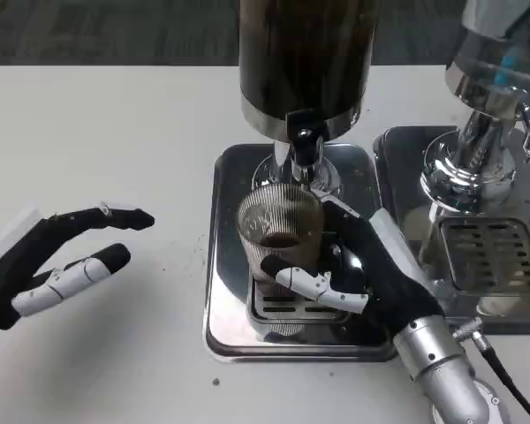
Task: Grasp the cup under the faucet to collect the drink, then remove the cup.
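Note:
A ribbed clear cup stands on the drip grate of the silver tray, right under the faucet of the dark drink dispenser. A little dark drink lies in its bottom. My right hand is wrapped around the cup from the right, fingers curled across its front, and grips it. My left hand hovers over the white table at the left, apart from the cup, fingers spread and holding nothing.
A second, chrome dispenser with its own tray and grate stands close at the right, beside my right forearm. A cable runs along the forearm. Bare white table stretches to the left and far side.

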